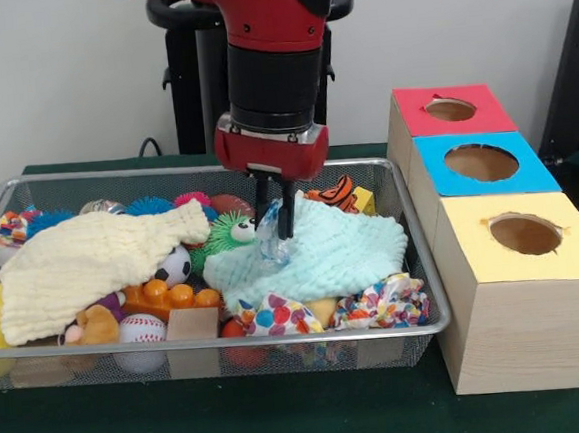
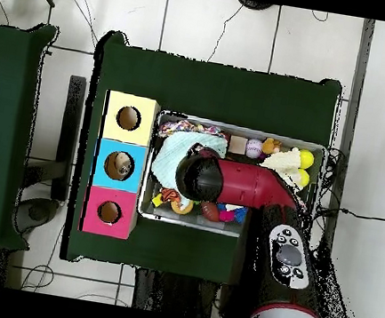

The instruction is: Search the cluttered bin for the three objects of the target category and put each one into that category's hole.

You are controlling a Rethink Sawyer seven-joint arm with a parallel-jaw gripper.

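At the bottom of the front view, the near rim of the wire mesh bin (image 1: 231, 367) fronts a row of clutter: a baseball (image 1: 141, 330), a wooden block (image 1: 192, 324) and two patterned fabric pieces (image 1: 382, 304). Behind these, at the centre of the frame, a mint green cloth (image 1: 328, 259) lies spread, and a cream cloth (image 1: 82, 261) covers the left part of the bin.

The claw (image 1: 276, 233) stands directly over the left edge of the mint green cloth, its fingers narrow and closed on a clear bluish object (image 1: 270, 240) that looks like faceted plastic. The piece hangs upright, its long axis running down the frame, its lower end touching or just above the cloth; which of the two I cannot tell.

The relation that matters next: the three boxes sit to the right of the frame, outside the bin. The yellow box (image 1: 573, 254) is nearest the camera, the blue box (image 1: 532, 172) behind it, the red box (image 1: 487, 111) farthest. I judge the carry must lift clear of the bin's right rim and travel rightward; which hole suits the held piece, the pictures do not say.
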